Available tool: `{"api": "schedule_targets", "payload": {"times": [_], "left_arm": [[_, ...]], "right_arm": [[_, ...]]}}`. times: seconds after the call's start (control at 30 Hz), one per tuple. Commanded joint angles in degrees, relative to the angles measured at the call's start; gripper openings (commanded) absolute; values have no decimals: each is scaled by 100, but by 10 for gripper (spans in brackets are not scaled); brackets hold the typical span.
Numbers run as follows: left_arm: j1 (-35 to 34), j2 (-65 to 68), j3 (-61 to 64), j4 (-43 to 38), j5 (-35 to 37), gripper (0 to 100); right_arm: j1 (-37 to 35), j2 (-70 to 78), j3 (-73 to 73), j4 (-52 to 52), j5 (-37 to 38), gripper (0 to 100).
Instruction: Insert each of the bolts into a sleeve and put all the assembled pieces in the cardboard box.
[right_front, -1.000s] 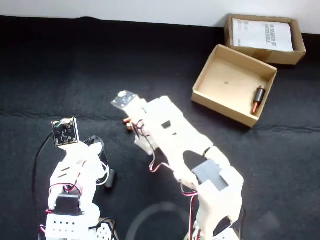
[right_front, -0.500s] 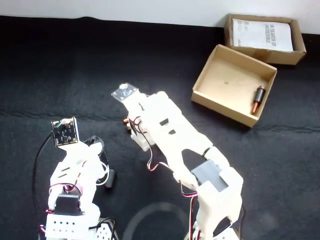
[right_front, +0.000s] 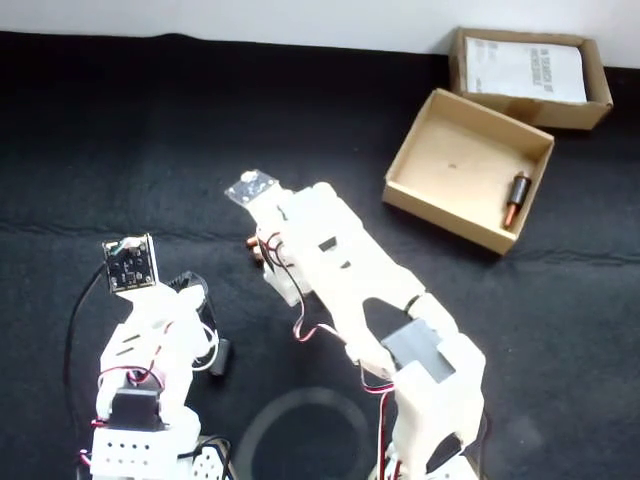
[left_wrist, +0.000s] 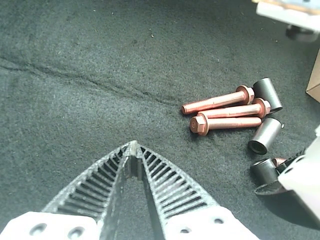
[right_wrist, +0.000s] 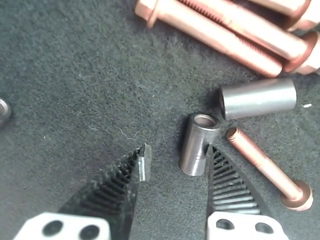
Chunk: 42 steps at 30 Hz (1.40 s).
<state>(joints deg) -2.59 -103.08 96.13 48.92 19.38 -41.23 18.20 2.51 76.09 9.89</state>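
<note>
Steel-grey and standing on end, a sleeve (right_wrist: 199, 145) sits between the spread fingers (right_wrist: 117, 187) of the right gripper (right_wrist: 176, 160). One fingertip touches its side and the other is apart from it, so nothing is clamped. A loose bolt (right_wrist: 267, 170) lies just beside the touching finger, on its outer side. A second sleeve (right_wrist: 257, 98) lies flat between the upright one and the heap of bolts (right_wrist: 225, 30), three copper-coloured bolts lying side by side on the black cloth (right_wrist: 65, 65). The gripper and these loose parts are all just beside the heap.

The left gripper (left_wrist: 132, 152) has its fingers (left_wrist: 167, 192) pressed together, tips meeting, with nothing between them. It hangs over bare cloth, well apart from the heap. In its wrist view a darker sleeve (left_wrist: 267, 92) rests against the bolt heads at the heap's end.

From above, the right arm (right_front: 360, 290) stretches over the heap and covers most of it. The left arm (right_front: 150, 340) stands below and to the left of the heap. The cardboard box (right_front: 440, 215) sits well apart from the heap, up and to the right. One assembled piece (right_front: 517, 198) lies inside, against the wall farthest from the heap. A smaller box (right_front: 540, 112) holding a printed sheet lies farther from the heap again, just beyond the cardboard box.
</note>
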Motion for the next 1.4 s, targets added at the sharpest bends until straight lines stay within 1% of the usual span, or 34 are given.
{"api": "schedule_targets", "payload": {"times": [0.0,0.13,0.33,0.8,0.87,0.93,0.97,1.07,1.2,1.37], "left_arm": [[-66,-48,101,0,-26,12],[-66,-48,101,9,-26,12],[-66,-48,101,9,-26,12],[-66,-48,101,9,-26,12],[-66,-48,101,9,-26,11],[-66,-48,101,9,-26,11],[-66,-48,101,9,-26,11],[-66,-48,101,9,-26,11],[-66,-48,101,9,-26,11],[-66,-48,101,0,-26,11]], "right_arm": [[92,13,-84,-154,-18,159],[224,154,180,-409,-18,159],[233,303,242,-558,-9,159],[242,971,136,-576,-18,155],[242,989,-22,-532,-18,132],[295,963,-154,-523,-18,59],[347,954,-242,-497,-18,37],[418,963,-716,-66,-18,42],[593,954,-1604,778,-9,42],[822,945,-3213,1991,-9,42]]}}
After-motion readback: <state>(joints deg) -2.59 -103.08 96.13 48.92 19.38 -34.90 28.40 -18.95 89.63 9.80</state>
